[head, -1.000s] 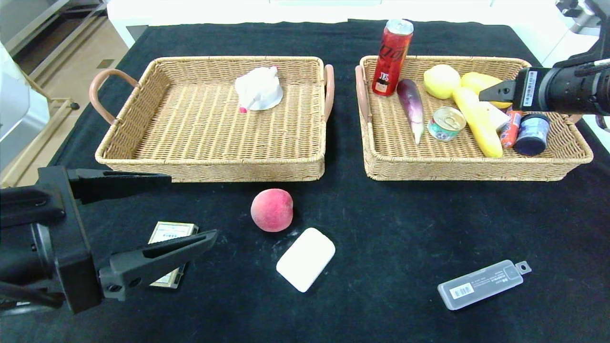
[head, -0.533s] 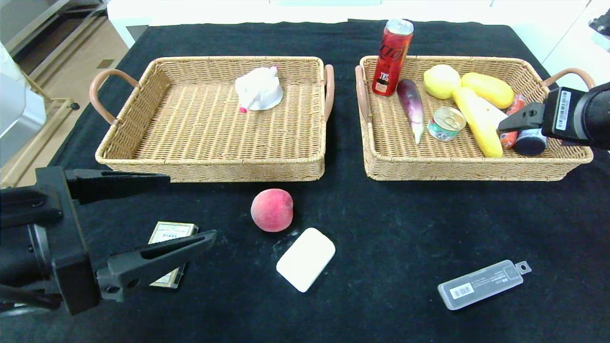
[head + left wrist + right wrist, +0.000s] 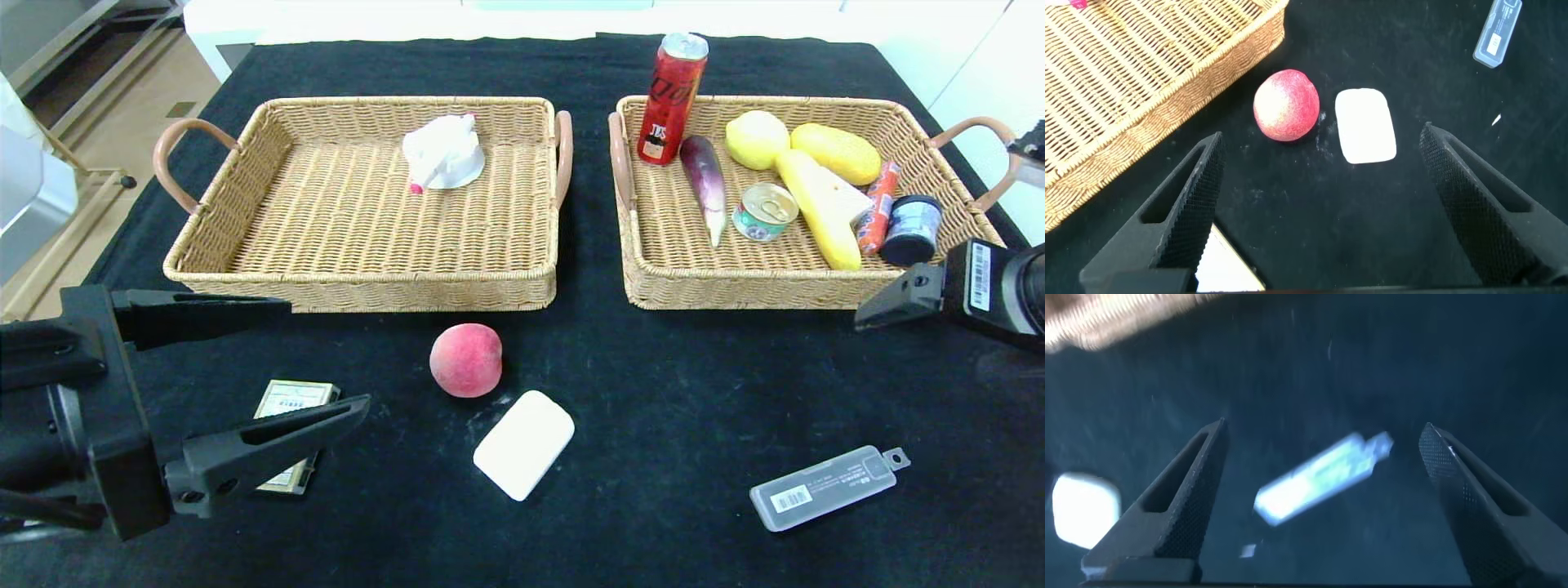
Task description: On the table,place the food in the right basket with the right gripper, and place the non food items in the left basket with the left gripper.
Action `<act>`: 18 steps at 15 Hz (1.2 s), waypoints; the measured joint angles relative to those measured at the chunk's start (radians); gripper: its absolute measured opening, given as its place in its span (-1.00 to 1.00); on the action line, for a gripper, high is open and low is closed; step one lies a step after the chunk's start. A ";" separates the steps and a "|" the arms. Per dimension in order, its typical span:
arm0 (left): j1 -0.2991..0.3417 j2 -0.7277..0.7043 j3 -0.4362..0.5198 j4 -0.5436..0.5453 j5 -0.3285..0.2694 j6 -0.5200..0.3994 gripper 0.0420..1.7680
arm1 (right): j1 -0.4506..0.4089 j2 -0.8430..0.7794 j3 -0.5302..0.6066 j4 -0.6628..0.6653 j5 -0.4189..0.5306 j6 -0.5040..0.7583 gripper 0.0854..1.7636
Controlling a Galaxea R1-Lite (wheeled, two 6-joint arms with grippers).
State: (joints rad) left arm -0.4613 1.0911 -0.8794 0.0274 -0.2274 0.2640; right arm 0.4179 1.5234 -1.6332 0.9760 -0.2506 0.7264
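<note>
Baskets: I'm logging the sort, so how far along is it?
Done: right basket holds a soda can, eggplant and other food; left basket holds one white item. In hand: nothing; the right gripper and left gripper are open. Left: peach, white block, small box, clear case.

Looked like a lab or test room set up for robot trials: black cloth-covered table point(image 3: 620, 49), white bench or counter point(image 3: 424, 20) behind it, bare beige floor point(image 3: 131, 122), metal-framed furniture point(image 3: 49, 49) at the side.
</note>
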 joint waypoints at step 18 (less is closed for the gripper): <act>0.000 0.000 0.004 0.000 -0.001 0.000 0.94 | 0.095 0.037 0.327 -0.106 0.120 0.211 0.92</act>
State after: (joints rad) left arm -0.4617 1.0911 -0.8755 0.0274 -0.2283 0.2636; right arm 0.5128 1.5604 -1.3060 0.8698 -0.1306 0.9374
